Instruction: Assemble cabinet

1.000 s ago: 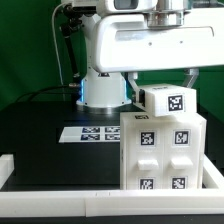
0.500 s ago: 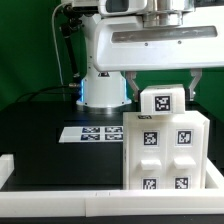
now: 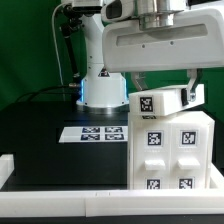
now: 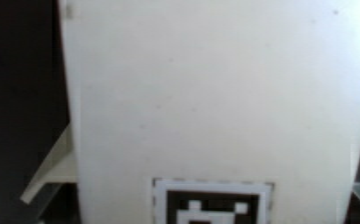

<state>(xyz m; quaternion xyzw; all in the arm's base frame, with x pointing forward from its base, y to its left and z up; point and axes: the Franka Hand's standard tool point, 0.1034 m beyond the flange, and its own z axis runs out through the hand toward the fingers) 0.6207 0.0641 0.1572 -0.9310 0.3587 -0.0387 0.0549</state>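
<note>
The cabinet (image 3: 170, 150) is a large white box with four tagged drawer fronts. It stands on the black table at the exterior view's right. A smaller white tagged block (image 3: 160, 104) sits slightly tilted on its top edge. My gripper (image 3: 163, 90) comes down from above with one finger on each side of this block and is shut on it. In the wrist view a broad white surface (image 4: 212, 100) with one black-and-white tag (image 4: 212, 205) fills the frame. My fingertips are not clear there.
The marker board (image 3: 92, 132) lies flat on the table to the exterior view's left of the cabinet. The arm's base (image 3: 100, 90) stands behind it. A white raised border (image 3: 60, 200) runs along the front and left edges of the black table.
The gripper and the block have moved toward the exterior view's right and the block now sits tilted. The cabinet has shifted right with them.
</note>
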